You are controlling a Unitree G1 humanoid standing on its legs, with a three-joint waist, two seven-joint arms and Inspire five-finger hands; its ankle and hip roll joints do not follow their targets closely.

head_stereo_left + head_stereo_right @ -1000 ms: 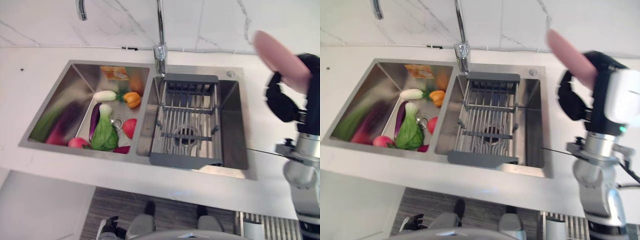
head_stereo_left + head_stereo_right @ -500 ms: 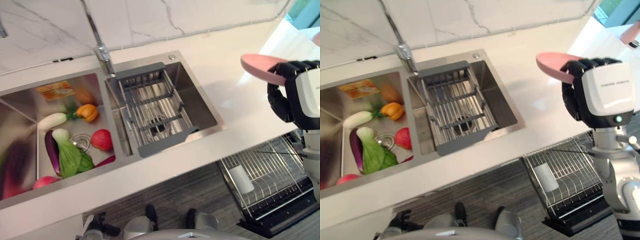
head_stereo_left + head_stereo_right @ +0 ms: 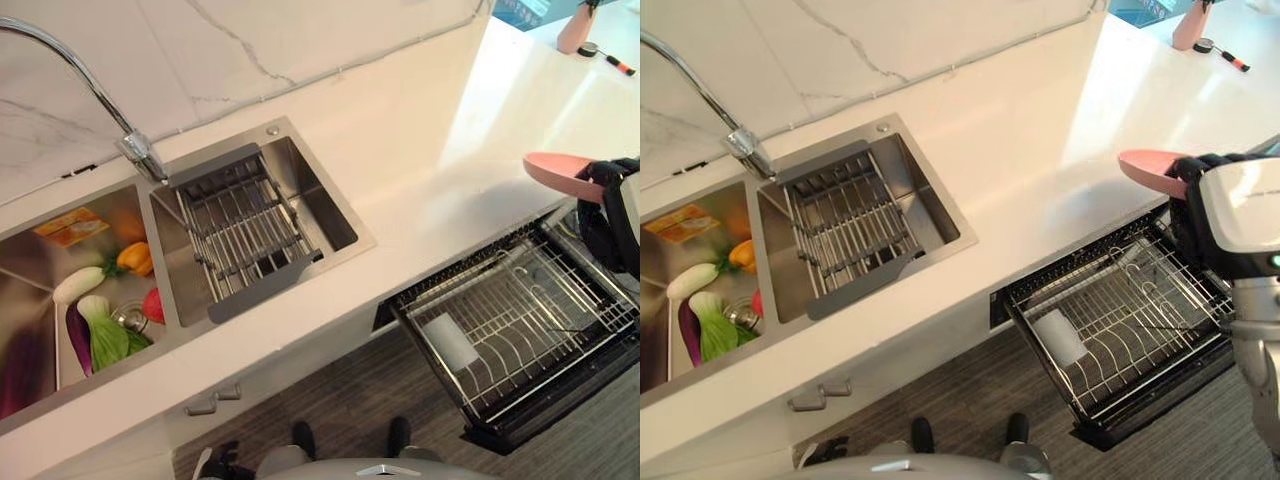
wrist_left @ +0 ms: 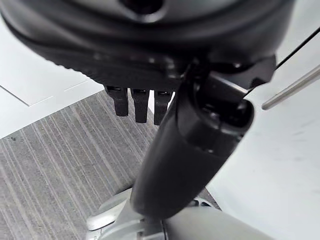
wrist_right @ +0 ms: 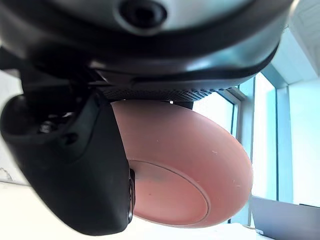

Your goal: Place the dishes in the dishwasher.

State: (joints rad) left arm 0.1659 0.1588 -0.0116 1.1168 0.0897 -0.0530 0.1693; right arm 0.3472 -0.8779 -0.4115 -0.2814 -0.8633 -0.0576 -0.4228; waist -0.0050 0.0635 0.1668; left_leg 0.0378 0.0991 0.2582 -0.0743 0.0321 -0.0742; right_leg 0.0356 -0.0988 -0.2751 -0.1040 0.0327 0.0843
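My right hand point(image 3: 1196, 203) is shut on a pink plate point(image 3: 1149, 168), which it holds tilted at the counter's edge, above the far side of the pulled-out dishwasher rack point(image 3: 1110, 318). In the right wrist view the thumb point(image 5: 75, 170) presses on the pink plate point(image 5: 190, 175) from beneath. A white cup point(image 3: 450, 342) lies in the wire rack point(image 3: 560, 300) near its left end. My left hand point(image 4: 190, 150) hangs low over the striped floor with its fingers point(image 4: 135, 102) straight and nothing in it.
A double sink point(image 3: 330, 215) is set in the white counter, with a grey draining rack point(image 3: 245, 235) in its right basin and vegetables point(image 3: 100, 330) in the left. A curved tap point(image 3: 130, 150) rises behind. A pink bottle point(image 3: 577, 28) stands far right.
The camera has swung right, bringing the open dishwasher into view. My right hand has carried the pink plate from above the counter to over the rack, turning it.
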